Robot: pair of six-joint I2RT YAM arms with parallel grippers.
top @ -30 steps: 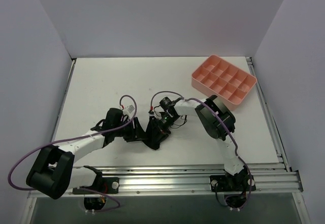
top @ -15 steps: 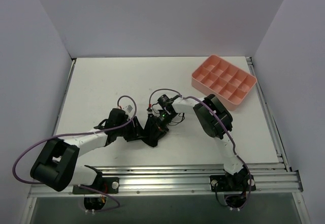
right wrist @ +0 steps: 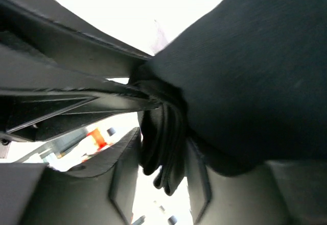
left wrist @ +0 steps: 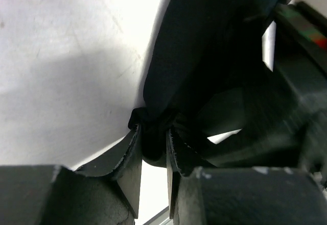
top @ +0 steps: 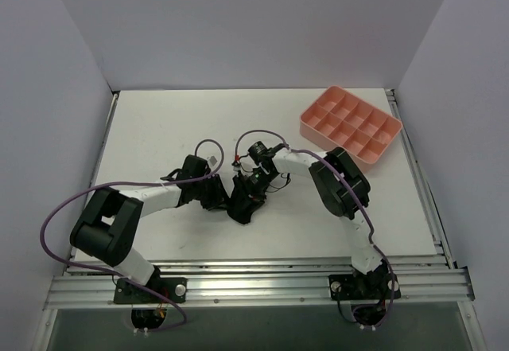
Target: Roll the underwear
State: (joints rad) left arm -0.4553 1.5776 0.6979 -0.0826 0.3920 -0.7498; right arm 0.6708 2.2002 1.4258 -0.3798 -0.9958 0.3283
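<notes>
The left gripper [left wrist: 153,135] and the right gripper [right wrist: 163,148] each clamp a fold of the underwear [top: 241,201]. It sits bunched between them, well apart from the pink tray [top: 350,126], on its near-left side. I'd guess the opposed grips stop the roll loosening.

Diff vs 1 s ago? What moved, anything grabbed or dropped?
Left arm swung inward, its elbow leaving the near-left corner. The left gripper now pinches the underwear edge. The right gripper shifted slightly away from the bases, with fabric bunched between its fingers. Underwear barely moved; pink tray unchanged.
</notes>
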